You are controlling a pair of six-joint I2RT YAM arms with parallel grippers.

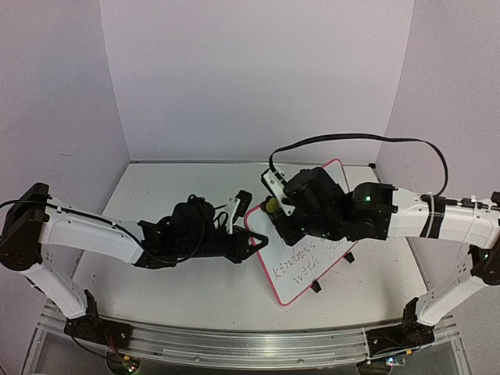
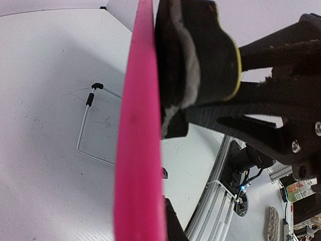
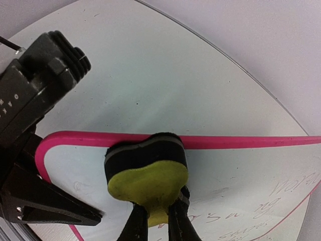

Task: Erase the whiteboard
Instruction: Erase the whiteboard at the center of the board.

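Pale walls [image 1: 250, 78] close in the white bench [image 1: 172, 195] on three sides, and a metal rail [image 1: 250, 345] runs along its near edge. We see both arms reach inward and meet over the whiteboard [image 1: 301, 275], which sits on the bench right of centre, turned at an angle, with its pink frame towards the left arm.

From above, the right arm's [image 1: 406, 212] wrist covers the upper half of the board. A black cable [image 1: 351, 139] loops over that arm. Below the wrist, lines of dark handwriting [image 1: 301, 264] stay readable. Two small black feet [image 1: 315, 287] stick out at the board's lower right edge.

The left gripper [image 1: 251, 233] is open at the board's left edge, near a rounded corner. The right gripper [image 3: 156, 213] is clamped on the eraser [image 3: 145, 173], its fingers pinching the yellow back. The black felt side rests against the board's face just inside the frame.

In the left wrist view the frame runs edge-on through the middle and hides the writing. Beyond it, a thin white wire bracket [image 2: 83, 131] with black tips lies on the bench.
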